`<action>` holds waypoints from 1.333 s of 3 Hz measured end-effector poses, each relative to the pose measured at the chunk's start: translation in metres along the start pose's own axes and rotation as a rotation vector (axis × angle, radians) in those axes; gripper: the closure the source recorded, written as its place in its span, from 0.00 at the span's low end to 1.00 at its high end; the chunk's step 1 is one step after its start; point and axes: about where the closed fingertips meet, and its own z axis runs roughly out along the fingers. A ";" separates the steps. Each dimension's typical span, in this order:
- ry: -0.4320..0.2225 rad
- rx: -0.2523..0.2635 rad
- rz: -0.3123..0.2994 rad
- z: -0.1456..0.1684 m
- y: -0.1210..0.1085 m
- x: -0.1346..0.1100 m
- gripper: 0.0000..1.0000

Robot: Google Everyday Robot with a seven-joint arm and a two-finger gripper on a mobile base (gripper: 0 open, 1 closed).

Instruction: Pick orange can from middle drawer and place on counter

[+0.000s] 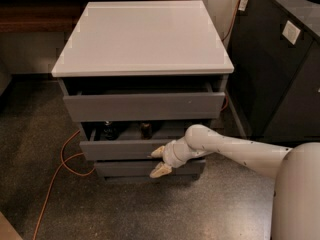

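Observation:
The middle drawer [117, 149] of the grey cabinet stands pulled out a little. Inside it, the orange can [145, 130] stands upright near the centre, mostly in shadow, with a dark can [108, 130] to its left. My gripper [160, 161] is outside the drawer, in front of the right half of the drawer's front panel and below the orange can. It is open, one pale fingertip [158, 151] above the other, and it holds nothing. The white counter [145, 34] tops the cabinet and is bare.
The top drawer [145, 106] is slightly open and overhangs the middle one. The bottom drawer [125, 168] sits just under my gripper. A dark cabinet [280, 74] stands close on the right. An orange cable [54, 180] trails over the floor at the left.

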 end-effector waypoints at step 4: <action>-0.026 0.023 -0.013 -0.001 -0.007 -0.007 0.34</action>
